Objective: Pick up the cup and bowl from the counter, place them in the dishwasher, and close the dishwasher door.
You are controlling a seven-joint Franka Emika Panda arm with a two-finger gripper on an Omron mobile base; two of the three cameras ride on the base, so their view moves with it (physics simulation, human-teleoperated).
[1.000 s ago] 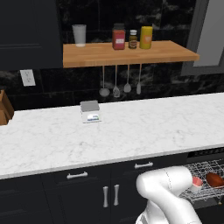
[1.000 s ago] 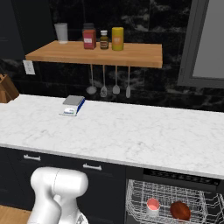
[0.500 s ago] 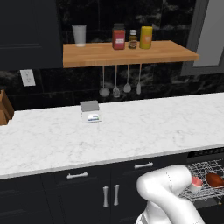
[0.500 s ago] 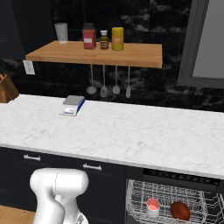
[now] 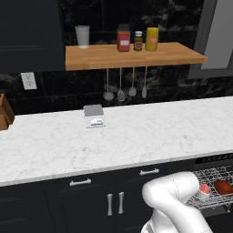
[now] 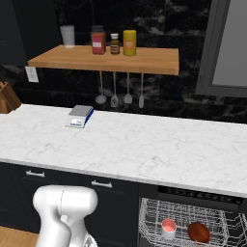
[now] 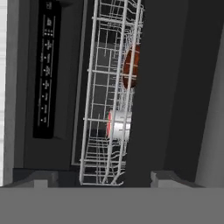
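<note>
A small grey kitchen scale (image 5: 94, 115) sits below a brown wooden wall shelf (image 5: 132, 55) holding a white tumbler (image 5: 82, 36), red jar (image 5: 123, 37), dark bottle (image 5: 138, 41) and yellow canister (image 5: 152, 38); metal utensils (image 5: 126, 92) hang beneath.

The robot's arm (image 5: 175, 202) is a smooth, glossy white shell of rounded, tube-like segments joined at a bulbous elbow, without visible cables or screws in the base views. The end effector (image 7: 102, 178) ends in two small, blocky dark grey fingertips (image 7: 167, 178) with flat tops.
</note>
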